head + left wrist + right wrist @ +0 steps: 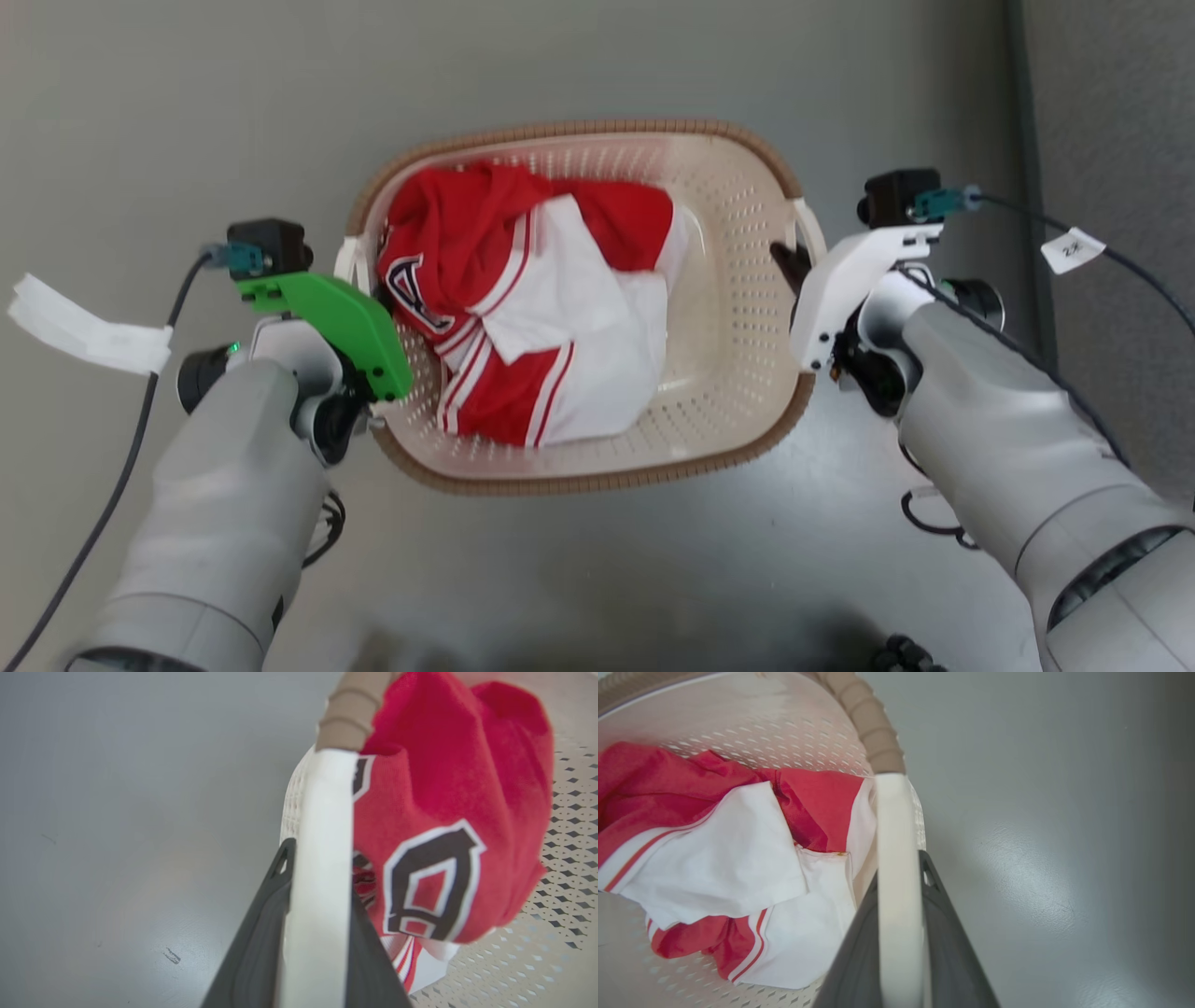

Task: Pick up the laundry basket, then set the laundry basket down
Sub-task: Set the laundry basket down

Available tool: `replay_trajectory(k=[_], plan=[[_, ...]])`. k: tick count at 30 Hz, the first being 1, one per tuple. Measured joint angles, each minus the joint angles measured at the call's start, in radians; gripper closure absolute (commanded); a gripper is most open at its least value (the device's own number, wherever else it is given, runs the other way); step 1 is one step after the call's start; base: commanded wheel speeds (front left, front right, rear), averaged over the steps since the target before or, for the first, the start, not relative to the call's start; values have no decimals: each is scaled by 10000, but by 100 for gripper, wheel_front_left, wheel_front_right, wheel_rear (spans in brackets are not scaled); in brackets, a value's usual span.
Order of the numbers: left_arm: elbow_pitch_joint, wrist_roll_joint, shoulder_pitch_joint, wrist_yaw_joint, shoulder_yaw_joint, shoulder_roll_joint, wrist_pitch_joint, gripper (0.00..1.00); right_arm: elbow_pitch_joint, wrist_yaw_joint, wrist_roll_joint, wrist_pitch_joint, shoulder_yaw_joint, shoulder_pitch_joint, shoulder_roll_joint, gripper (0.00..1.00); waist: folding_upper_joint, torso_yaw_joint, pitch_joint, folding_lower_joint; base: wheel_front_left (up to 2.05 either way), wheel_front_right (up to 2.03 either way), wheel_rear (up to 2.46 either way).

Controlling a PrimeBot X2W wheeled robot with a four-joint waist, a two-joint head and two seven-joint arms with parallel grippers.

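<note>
The laundry basket point(728, 280), cream-white and perforated with a brown woven-look rim point(579, 126), lies between my two arms in the head view. A crumpled red and white jersey point(523, 299) lies inside it. My left gripper point(373, 303), under its green cover, is shut on the basket's white left handle point(322, 812); dark fingers point(261, 933) flank that handle. My right gripper point(794, 266) is shut on the white right handle point(896, 821), a finger point(943, 924) on each side. I cannot tell whether the basket touches the floor.
Grey floor point(187, 112) surrounds the basket. A darker vertical strip point(1027, 93) runs along the far right. Cables with white tags hang off both wrists point(84, 327) point(1072, 250). A small dark object point(906, 653) sits at the bottom edge.
</note>
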Motion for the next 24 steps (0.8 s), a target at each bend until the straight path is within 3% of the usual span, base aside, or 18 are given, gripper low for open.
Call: replay_trajectory(k=[24], plan=[[301,623,-1412,42,-155,19,-1868,100,173,-50,-470,-1239,113,-1328,-44,100,0,81,3059,0,0,0,0]])
